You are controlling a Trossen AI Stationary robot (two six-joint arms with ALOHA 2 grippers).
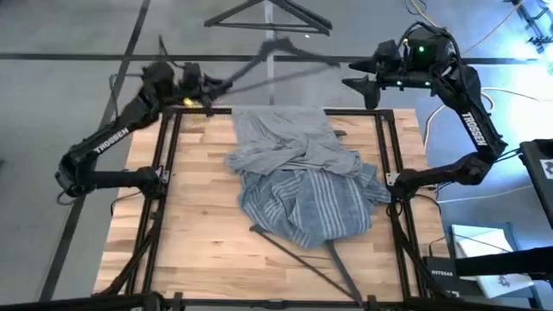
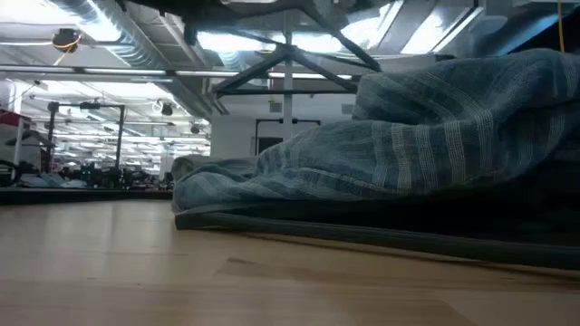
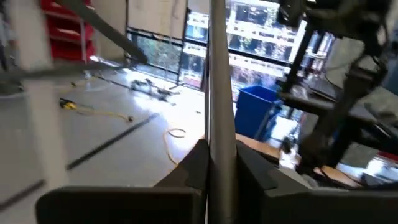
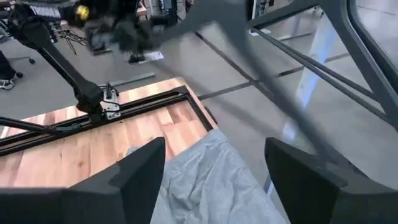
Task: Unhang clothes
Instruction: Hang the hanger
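Grey cotton, the plain T-shirt [image 1: 289, 138] lies crumpled on the table [image 1: 199, 216] toward its far edge, overlapping the blue-grey striped shirt [image 1: 307, 212], which is heaped just nearer the front. Both are off their hangers. Beyond the far edge, the left pincer [image 1: 210, 89] is clamped on a thin dark hanger [image 1: 276, 62], held up in the air. The right pincer [image 1: 363, 73] hovers near the far right corner, fingers apart and holding nothing. Another hanger [image 1: 268, 17] hangs on a stand behind.
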